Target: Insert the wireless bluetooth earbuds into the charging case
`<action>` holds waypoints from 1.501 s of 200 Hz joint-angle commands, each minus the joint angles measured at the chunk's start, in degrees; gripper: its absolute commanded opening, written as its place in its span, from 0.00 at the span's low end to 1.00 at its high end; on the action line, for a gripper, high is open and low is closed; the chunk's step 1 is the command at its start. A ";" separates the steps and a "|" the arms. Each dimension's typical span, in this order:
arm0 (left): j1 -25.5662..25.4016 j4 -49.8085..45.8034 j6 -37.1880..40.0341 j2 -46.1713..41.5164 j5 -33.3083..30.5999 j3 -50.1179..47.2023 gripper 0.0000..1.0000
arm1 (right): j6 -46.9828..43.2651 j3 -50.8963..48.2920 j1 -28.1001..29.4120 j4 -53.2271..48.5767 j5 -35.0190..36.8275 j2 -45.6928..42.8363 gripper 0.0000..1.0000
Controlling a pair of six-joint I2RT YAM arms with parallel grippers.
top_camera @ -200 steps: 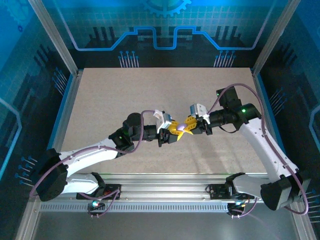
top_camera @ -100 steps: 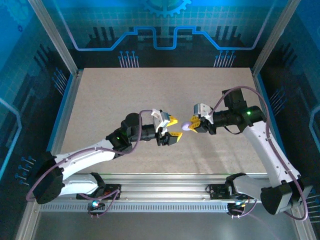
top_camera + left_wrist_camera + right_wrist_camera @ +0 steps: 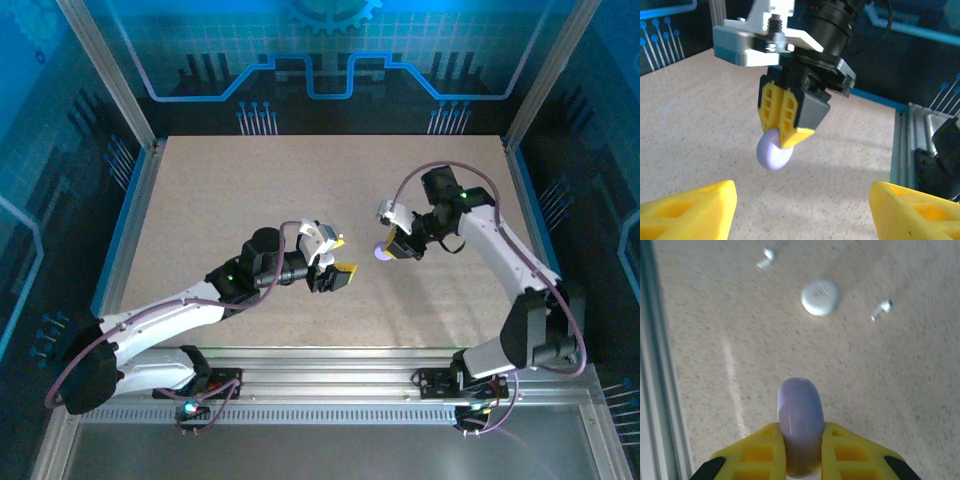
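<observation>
**A:** Entry one, grippers. Count and state?

**B:** Two. The right gripper [image 3: 801, 447] has its yellow fingers closed tight on one pale lavender, smooth, round plastic disc [image 3: 800, 405]. It is held edge-on, with a finger against each flat face. The left gripper [image 3: 800, 210] has its yellow fingers spread wide with nothing between them.

**A:** Positions?

**B:** From overhead, both hang above the middle of the speckled beige table [image 3: 220, 190], with their tips turned toward each other, near but apart. The left wrist camera sees the right gripper from the front, pointing downward. The lavender disc pokes out below its fingertips, clear of the table, with a shadow beneath it.

**A:** Entry two, loose pieces on the table?

**B:** These are listed from the right wrist camera, beyond the held disc. There is one white charging case [image 3: 820, 296], a small, round, flattish plastic puck lying flat. There are also two white earbuds, tiny stemmed plastic pieces. One [image 3: 766, 257] lies left of the case and farther off, the other [image 3: 882, 309] just to its right. Neither touches the case.

**A:** Containers and contents?

**B:** The white charging case looks closed, and what is inside it cannot be told. Both white earbuds lie outside it on the bare table. What the lavender disc holds cannot be told either.
</observation>
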 commanded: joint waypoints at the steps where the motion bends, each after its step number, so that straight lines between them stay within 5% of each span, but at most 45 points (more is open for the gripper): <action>1: -0.28 -4.95 2.18 -0.47 -2.81 2.55 0.71 | 4.37 3.51 -1.56 -2.00 5.91 4.37 0.14; 110: -0.28 -12.79 1.94 2.72 -3.46 7.66 0.70 | 5.22 11.59 -8.67 -9.62 16.50 21.45 0.14; 300: -0.28 -15.99 -0.53 9.62 -2.04 14.53 0.67 | 4.73 19.21 -13.75 -13.31 17.58 34.56 0.17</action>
